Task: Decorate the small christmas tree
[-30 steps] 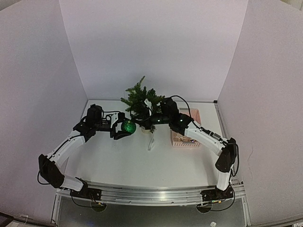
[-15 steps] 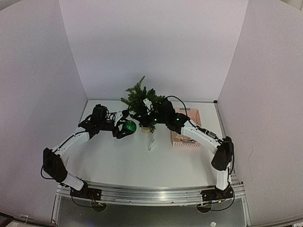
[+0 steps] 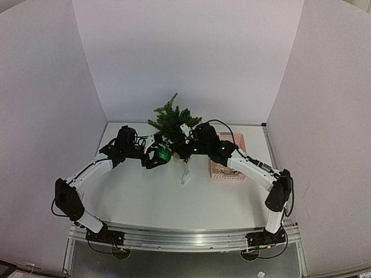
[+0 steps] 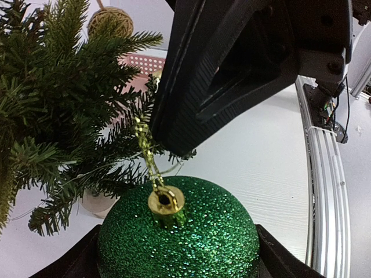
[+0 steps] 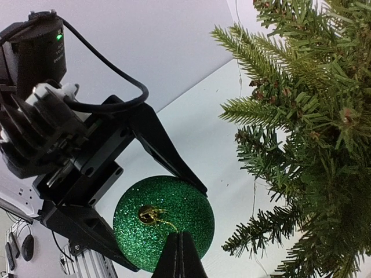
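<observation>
Green bauble (image 4: 179, 237) gripped in L jaws, R jaws clenched, tree (image 3: 171, 119) just beside.

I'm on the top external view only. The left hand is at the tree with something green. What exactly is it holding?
Observer: A green glitter ball, gripped between the fingers of the left hand, gold cap up.
Operator: And the right hand?
Observer: The right hand is shut on the gold cord rising from that cap.
Operator: Is the cord on a branch?
Observer: Not visibly. It passes the lower branches of the small christmas tree and runs straight to the right fingertips.
</observation>
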Controlling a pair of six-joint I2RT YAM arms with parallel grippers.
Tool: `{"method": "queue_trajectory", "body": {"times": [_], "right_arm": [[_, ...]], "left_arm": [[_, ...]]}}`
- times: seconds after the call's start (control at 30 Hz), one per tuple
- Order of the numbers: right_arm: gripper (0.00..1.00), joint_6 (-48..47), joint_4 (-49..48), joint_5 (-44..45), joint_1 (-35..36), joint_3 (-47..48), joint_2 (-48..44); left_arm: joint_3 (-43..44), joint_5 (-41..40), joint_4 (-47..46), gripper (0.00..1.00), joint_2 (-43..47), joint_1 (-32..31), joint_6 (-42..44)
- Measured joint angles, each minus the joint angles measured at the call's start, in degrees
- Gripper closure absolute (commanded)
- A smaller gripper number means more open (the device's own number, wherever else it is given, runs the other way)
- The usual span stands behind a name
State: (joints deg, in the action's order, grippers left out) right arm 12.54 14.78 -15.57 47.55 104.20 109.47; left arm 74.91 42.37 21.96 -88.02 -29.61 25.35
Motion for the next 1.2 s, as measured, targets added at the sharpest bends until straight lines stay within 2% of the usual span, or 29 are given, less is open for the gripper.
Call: {"method": "queue_trajectory", "body": {"times": [0.27, 0.6, 0.9, 1.2], "right_arm": [[1.0, 0.76, 0.44, 1.15, 0.0, -3.01, -4.94], [1.0, 0.35, 1.37, 1.99, 0.0, -2.39, -6.07], [1.0, -0.1, 1.58, 2.12, 0.0, 9.06, 1.13], [1.0, -0.97, 1.89, 5.89, 0.17, 17.34, 8.77]], "left_arm": [[2.62, -0.02, 2.62, 0.53, -1.87, -1.76, 0.06], [7.05, -0.53, 3.94, 0.52, -3.33, -1.83, -1.38], [7.19, -2.03, 5.67, 0.52, -3.24, -1.43, -1.2], [7.22, -3.19, 4.65, 0.52, -3.24, 4.08, -2.93]]}}
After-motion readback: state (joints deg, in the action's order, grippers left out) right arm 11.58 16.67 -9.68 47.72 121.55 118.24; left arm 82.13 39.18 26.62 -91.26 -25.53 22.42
